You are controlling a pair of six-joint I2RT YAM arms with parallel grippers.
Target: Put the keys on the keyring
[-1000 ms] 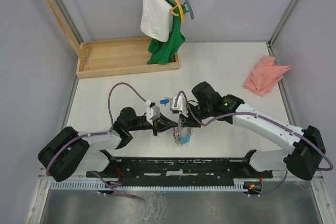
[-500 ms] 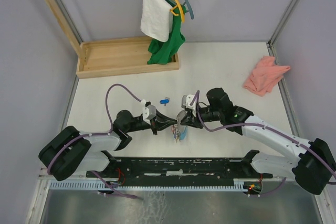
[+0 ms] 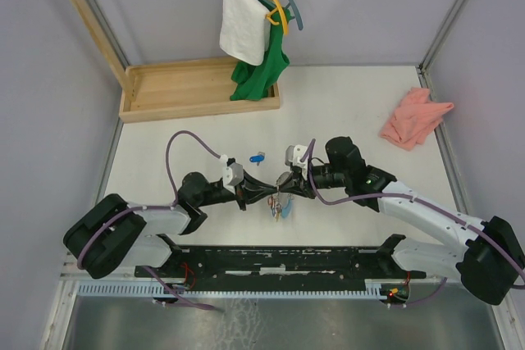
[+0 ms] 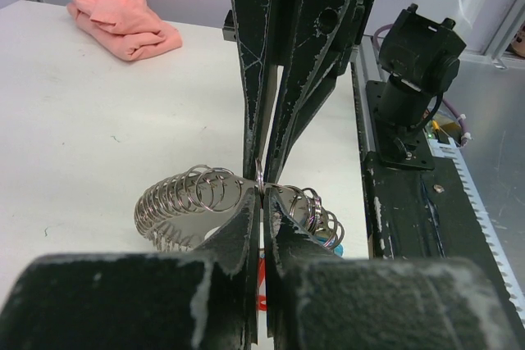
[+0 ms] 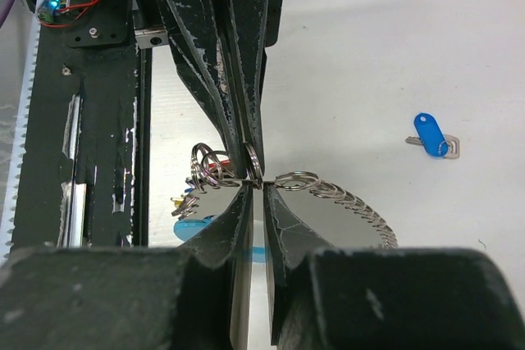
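Two pincers nose to nose on one keyring

The left gripper (image 3: 264, 193) and the right gripper (image 3: 284, 185) meet tip to tip in the middle of the table (image 3: 344, 96) — both are squeezed almost shut on the same thin keyring (image 4: 259, 176), with a bunch of rings (image 4: 184, 198) curling out beside it. The blue key (image 3: 257, 156) lies flat by itself on the table at 11 o'clock from them, near but not touching. A bit of red (image 4: 261, 275) peeks out under the left fingers — too blurry to name
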